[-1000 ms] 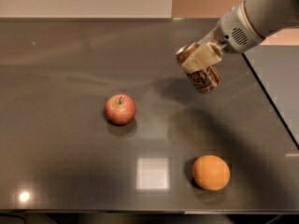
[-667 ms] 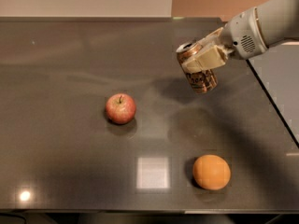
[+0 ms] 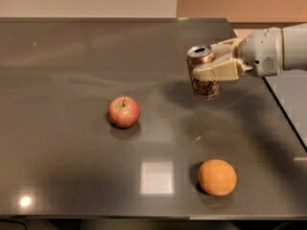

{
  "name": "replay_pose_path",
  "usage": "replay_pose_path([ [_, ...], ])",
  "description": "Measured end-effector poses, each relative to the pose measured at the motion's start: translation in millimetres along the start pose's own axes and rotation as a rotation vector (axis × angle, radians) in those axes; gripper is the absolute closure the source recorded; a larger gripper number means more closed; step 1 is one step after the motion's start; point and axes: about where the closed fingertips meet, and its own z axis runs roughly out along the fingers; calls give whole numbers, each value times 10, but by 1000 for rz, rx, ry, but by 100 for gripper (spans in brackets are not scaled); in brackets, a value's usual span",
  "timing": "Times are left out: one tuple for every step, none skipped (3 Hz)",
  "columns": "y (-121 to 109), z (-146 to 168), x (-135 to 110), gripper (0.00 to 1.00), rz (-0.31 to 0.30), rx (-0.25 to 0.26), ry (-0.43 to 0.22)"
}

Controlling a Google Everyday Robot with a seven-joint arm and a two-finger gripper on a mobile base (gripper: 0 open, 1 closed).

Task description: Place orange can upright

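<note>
The orange can [image 3: 205,83], coppery brown with dark script and a silver top, is held nearly upright over the right of the dark table [image 3: 72,56]. Its base is clear of the surface. My gripper [image 3: 216,61] reaches in from the right edge with its beige fingers [image 3: 218,72] closed around the can's upper half. The white arm behind it runs off the right side of the view.
A red apple [image 3: 124,111] sits left of the can at mid table. A round orange fruit [image 3: 217,177] lies near the front right. The table's right edge [image 3: 283,114] runs just beyond the arm, with a lighter floor past it.
The can has turned from tilted toward upright. The arm has swung down from the upper right to come in level. Apple and fruit have not moved.
</note>
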Motion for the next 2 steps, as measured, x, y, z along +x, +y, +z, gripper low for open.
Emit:
replay_pose_path([
  [2,-77,81,100,-1,-8,-96],
  [-12,-146,193,100,9,-10,-165],
])
